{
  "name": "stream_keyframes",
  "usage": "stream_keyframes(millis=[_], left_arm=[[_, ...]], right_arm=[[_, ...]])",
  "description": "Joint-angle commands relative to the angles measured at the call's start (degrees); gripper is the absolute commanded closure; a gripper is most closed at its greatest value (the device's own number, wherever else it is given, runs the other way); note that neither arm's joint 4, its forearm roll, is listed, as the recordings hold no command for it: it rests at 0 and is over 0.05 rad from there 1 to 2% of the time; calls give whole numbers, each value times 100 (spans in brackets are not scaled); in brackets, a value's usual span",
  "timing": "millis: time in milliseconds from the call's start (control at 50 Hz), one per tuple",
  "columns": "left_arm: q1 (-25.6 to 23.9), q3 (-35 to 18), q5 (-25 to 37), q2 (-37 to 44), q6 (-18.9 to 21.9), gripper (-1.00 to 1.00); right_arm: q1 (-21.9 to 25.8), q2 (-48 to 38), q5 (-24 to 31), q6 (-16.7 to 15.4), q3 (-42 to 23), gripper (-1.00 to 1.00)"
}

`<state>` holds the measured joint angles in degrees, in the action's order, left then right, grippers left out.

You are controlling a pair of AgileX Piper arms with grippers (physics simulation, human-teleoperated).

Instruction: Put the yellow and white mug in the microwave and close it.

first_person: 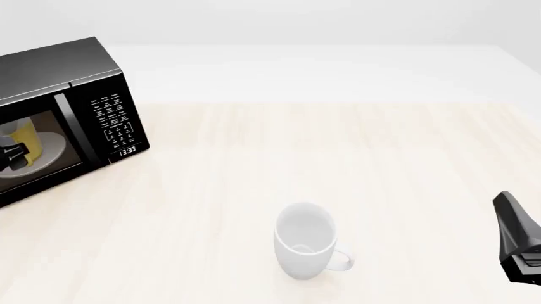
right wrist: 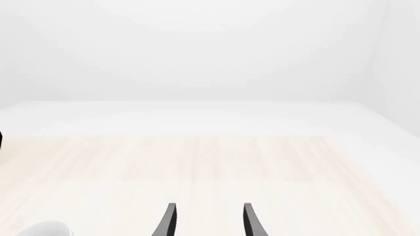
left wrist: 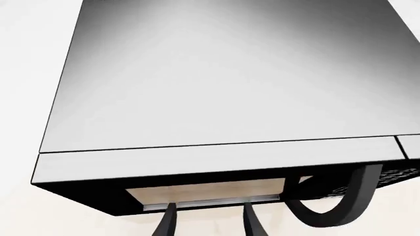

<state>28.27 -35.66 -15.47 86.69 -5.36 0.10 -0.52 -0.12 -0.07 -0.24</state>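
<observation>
Pale wooden bench (first_person: 355, 164), black boxy microwave (first_person: 85, 82) at far left.
Yellow and white mug (first_person: 24, 134) sits inside; both claws, left (left wrist: 208, 220) and right (right wrist: 208, 220), spread apart, empty.

Ahead of your right end effector (right wrist: 206, 223) the surface (first_person: 406, 164) lies open to its far edge. The white mug (first_person: 305, 239) stands alone at the near middle, well apart from the microwave (first_person: 68, 101), which blocks the far left.

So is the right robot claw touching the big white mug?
Apart. In the front view, the right gripper sits by the right edge, with bare table between it and the white mug.
</observation>
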Motion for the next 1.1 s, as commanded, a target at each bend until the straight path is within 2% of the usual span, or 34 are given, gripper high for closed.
stream_keyframes(millis=[20,480,1100], left_arm=[[-23,236,111,-418,-23,-100],[192,344,581,-1510,25,-100],[196,429,1641,-2970,-36,-100]], right_arm=[[0,0,0,0,0,-100],[0,0,0,0,0,-100],[0,0,0,0,0,-100]])
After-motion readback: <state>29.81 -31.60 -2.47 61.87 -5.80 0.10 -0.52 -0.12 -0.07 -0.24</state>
